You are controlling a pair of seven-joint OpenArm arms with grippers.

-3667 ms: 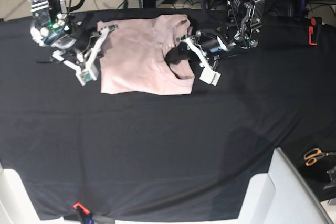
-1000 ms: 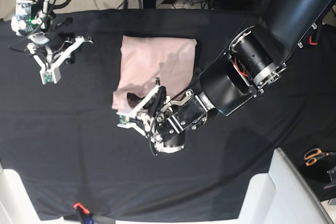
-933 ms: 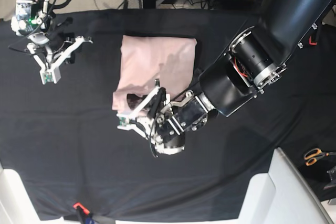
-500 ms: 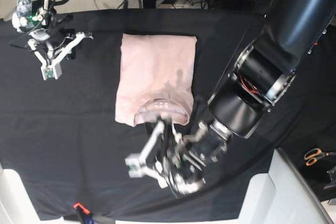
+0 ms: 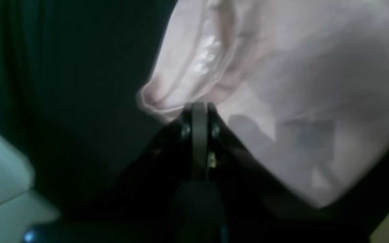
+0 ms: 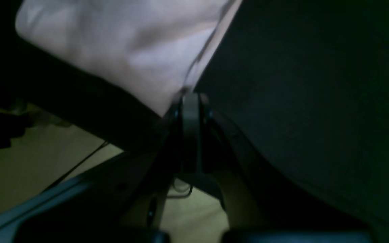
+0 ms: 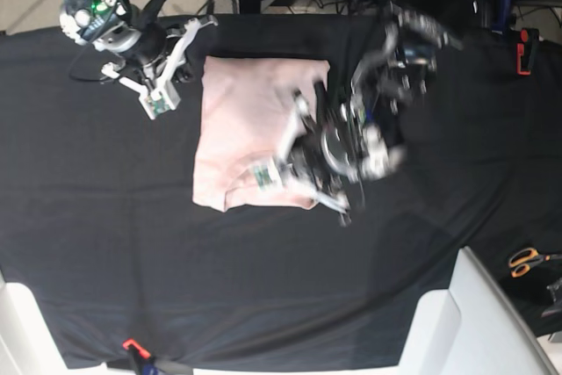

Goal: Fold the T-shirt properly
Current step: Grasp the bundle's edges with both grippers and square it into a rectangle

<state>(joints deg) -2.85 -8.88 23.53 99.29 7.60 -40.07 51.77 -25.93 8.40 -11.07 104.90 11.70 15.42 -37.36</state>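
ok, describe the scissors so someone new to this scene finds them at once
Start at the black table cloth covering the table, then go to its near right corner, where a white panel cuts across. Just past that panel, at the base view's right edge, lie the scissors: their orange handles are the only such thing there.

The left gripper has its jaws pressed together, tip just at the rounded edge of the T-shirt. The pink cloth fills the upper right, its ribbed collar curving up from the gripper. Dark tabletop lies to the left. All is blurred.
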